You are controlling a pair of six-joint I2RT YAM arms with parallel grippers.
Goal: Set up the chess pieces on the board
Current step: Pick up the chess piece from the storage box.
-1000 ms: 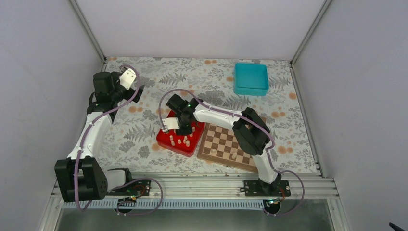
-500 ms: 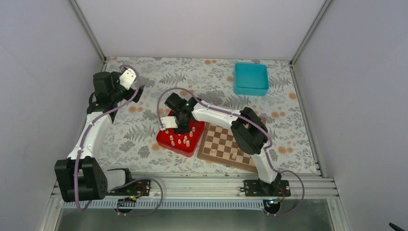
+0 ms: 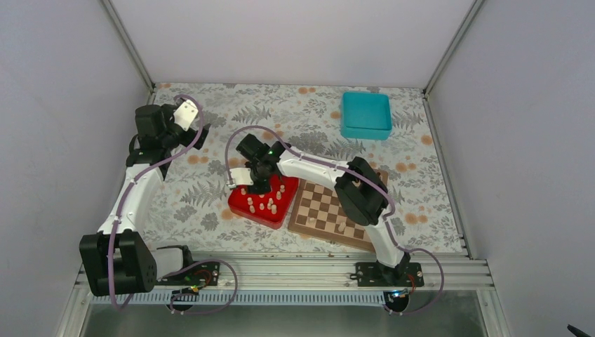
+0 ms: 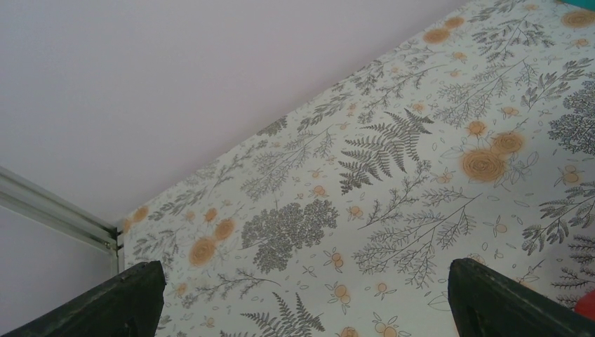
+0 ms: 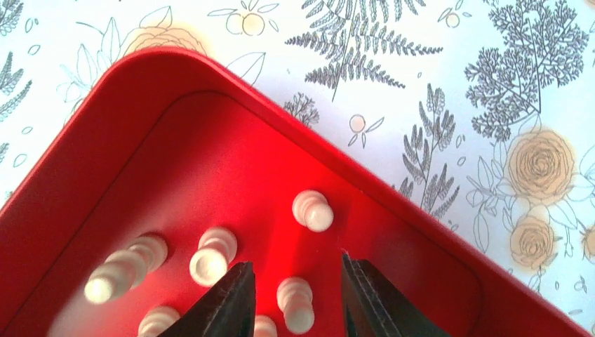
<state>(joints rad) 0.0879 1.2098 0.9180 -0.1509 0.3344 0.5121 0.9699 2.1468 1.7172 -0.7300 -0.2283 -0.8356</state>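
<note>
Several chess pieces (image 5: 212,257) are standing upright in the red tray (image 5: 105,154), which is sitting on the counter (image 5: 491,84) just beside the board (image 3: 330,209). Two or so pale pieces seem to be standing on the board's near squares already, though they are showing too small in the overhead view to be sure. The step in hand is looking like a pick from the tray. The right pincer (image 5: 296,272) is hanging near one corner of the tray with its jaws standing partway apart, straddling one piece (image 5: 295,303). Red floor is showing on both sides of that piece, so the fingers (image 5: 235,302) are not touching it and the pincer is holding nothing. Doing this well is asking for the piece to be sitting centred in the gap. The descent should be running straight, so the pads are meeting the body below the rounded head rather than pinching the head and squirting it sideways. Neighbouring pieces are crowding in just beside the left-hand finger, so any sideways drift is risking a topple. A gentle squeeze and a vertical lift clear of the rim would be suiting such a small, light thing. The left pincer (image 4: 309,281) is hovering over bare counter well apart from the tray, jaws spread fully and gripping nothing.
</note>
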